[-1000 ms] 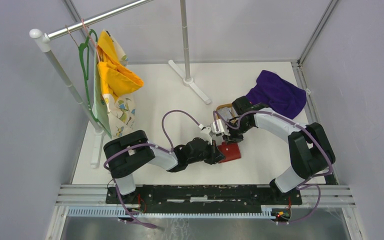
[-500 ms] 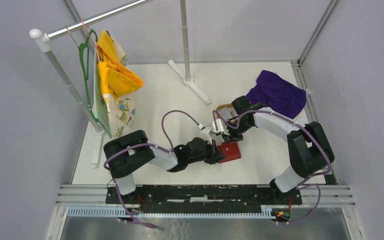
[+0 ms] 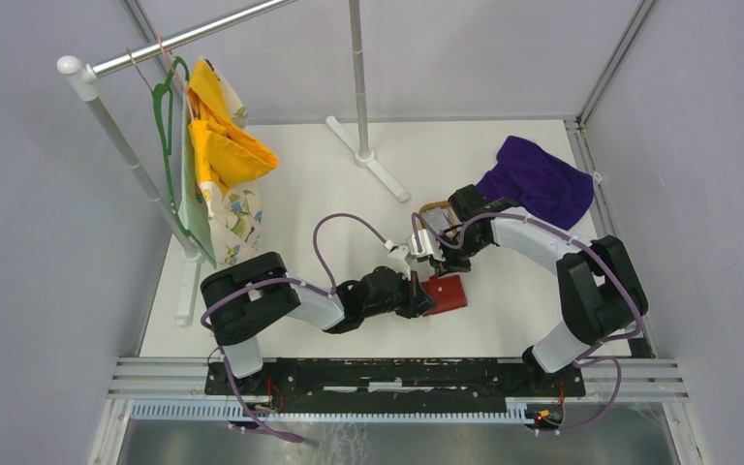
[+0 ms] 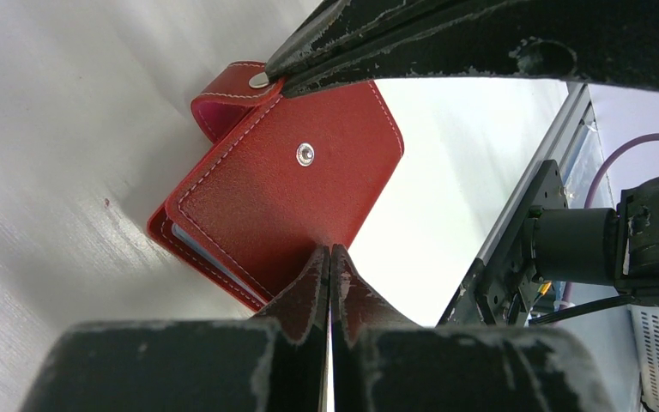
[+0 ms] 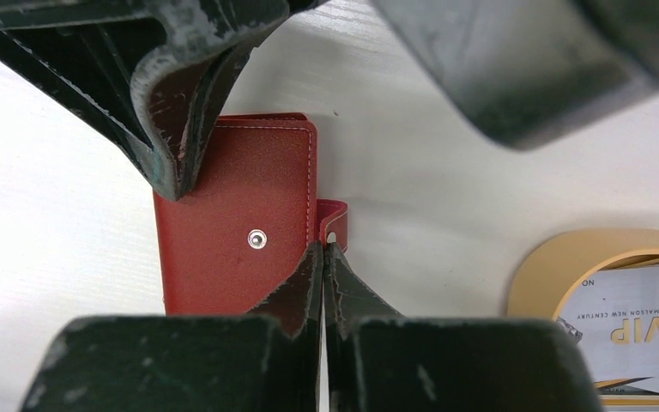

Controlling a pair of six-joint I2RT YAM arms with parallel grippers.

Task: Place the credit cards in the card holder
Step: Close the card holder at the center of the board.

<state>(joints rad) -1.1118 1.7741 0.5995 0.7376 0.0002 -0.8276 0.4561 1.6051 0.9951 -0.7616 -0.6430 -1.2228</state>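
Observation:
The red card holder (image 3: 449,293) lies folded shut on the table, its snap tab loose at the far edge. My left gripper (image 3: 426,294) is shut, its tips resting on the holder's near cover (image 4: 283,189). My right gripper (image 3: 435,269) is shut, its tips (image 5: 322,249) touching the holder where the snap tab (image 5: 334,221) meets the cover (image 5: 232,215). A pale card edge (image 4: 204,252) shows between the covers. A silvery white card (image 5: 631,318) printed VIP lies in a tan tray.
The tan oval tray (image 5: 558,262) sits just beyond the holder, mostly under my right arm in the top view (image 3: 433,207). A purple cloth (image 3: 535,182) lies at the back right. A clothes rack with a hanger and garments (image 3: 215,145) stands on the left, and a pole base (image 3: 368,157) at the back.

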